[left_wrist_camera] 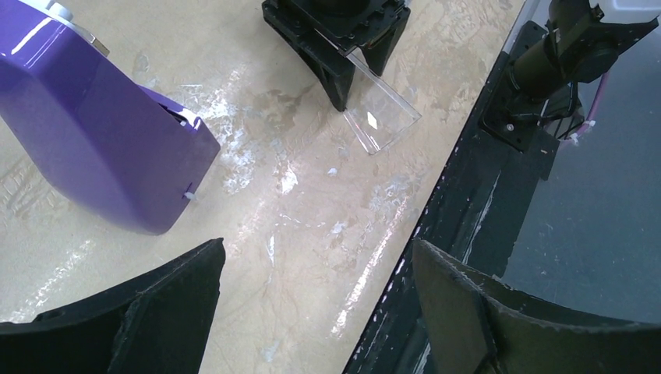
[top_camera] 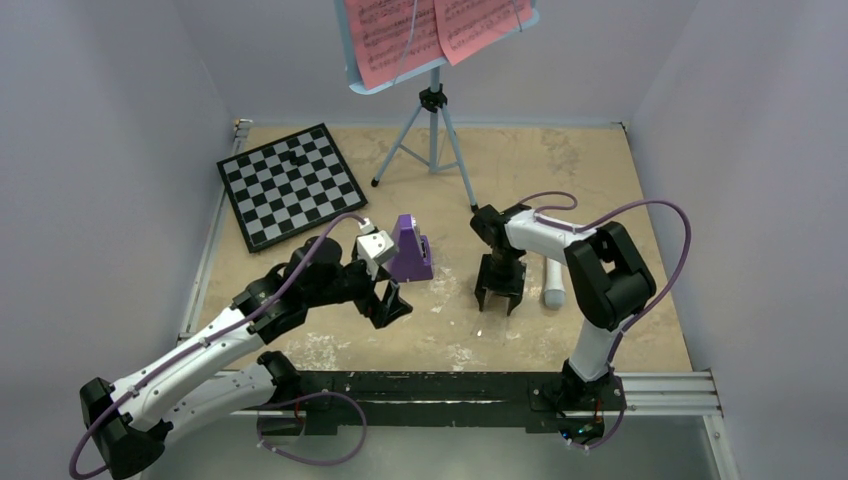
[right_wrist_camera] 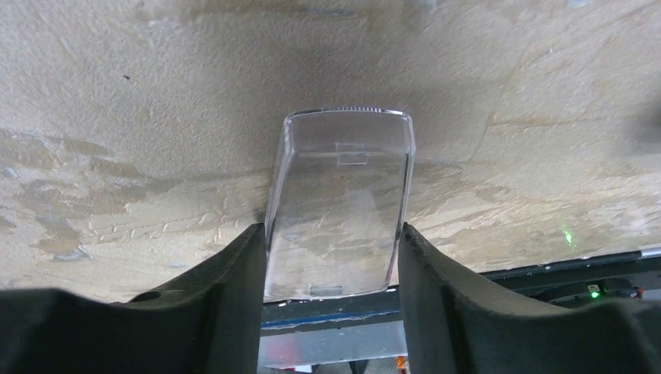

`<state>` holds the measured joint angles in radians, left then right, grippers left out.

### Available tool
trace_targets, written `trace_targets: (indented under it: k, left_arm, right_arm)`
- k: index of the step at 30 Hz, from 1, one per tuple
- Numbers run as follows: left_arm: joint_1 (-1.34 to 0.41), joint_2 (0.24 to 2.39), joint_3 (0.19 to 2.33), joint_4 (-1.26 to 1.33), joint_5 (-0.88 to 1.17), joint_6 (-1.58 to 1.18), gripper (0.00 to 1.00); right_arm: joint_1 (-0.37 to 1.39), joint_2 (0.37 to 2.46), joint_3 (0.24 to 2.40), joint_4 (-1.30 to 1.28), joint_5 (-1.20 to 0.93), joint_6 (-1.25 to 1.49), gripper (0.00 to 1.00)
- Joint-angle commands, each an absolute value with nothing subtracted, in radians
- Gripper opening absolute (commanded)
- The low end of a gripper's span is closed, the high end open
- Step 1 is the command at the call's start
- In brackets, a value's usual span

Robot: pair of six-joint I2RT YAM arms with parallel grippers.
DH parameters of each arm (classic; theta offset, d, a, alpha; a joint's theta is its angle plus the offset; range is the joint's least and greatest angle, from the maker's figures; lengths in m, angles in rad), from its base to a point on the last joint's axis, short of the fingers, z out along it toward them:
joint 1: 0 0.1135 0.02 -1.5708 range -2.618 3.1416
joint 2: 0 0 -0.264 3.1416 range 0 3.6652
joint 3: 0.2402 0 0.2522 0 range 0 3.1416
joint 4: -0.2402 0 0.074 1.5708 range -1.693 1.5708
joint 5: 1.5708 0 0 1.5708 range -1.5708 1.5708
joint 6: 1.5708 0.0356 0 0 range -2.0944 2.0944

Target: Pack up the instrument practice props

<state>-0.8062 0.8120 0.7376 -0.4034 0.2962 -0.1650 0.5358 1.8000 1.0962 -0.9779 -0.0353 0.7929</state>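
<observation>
The purple metronome wedge (top_camera: 410, 250) (left_wrist_camera: 93, 132) stands upright mid-table without its cover. Its clear cover (right_wrist_camera: 339, 202) (left_wrist_camera: 382, 117) sits between the fingers of my right gripper (right_wrist_camera: 329, 230) (top_camera: 498, 300), which points down at the table; both fingers touch the cover's sides. My left gripper (top_camera: 395, 305) (left_wrist_camera: 316, 249) is open and empty, well above the table just in front of the wedge. The white tube (top_camera: 553, 283) lies right of the right gripper. At the back stands the light-blue music stand (top_camera: 435, 110) holding pink pages (top_camera: 400, 35).
A black-and-white chessboard (top_camera: 290, 185) lies at the back left. Grey walls close in the table on three sides. A black rail (top_camera: 450, 390) runs along the near edge by the arm bases.
</observation>
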Motion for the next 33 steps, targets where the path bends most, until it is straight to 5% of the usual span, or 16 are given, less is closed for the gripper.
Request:
trace_targets:
  k: [1,7,21,33]
  left_arm:
    - [-0.799,0.798,0.734,-0.366,0.317,-0.168,0.93]
    - [-0.799,0.781,0.763,-0.417,0.326,-0.075,0.93]
    - [-0.798,0.617,0.88,-0.711,0.355,0.594,0.98]
    - [-0.713,1.11,1.253,-0.812,0.404,0.713,0.99]
  right_arm:
    - [0.537,1.807,1.109,-0.943,-0.013,0.79,0.4]
    - [0.536,1.683,1.102,-0.932,-0.059,0.645,0.0]
    - [0.52,1.14,1.274,-0.902,-0.314,0.016,0.0]
    - [0.515,0.87,1.044,-0.404,-0.533,-0.499,0.0]
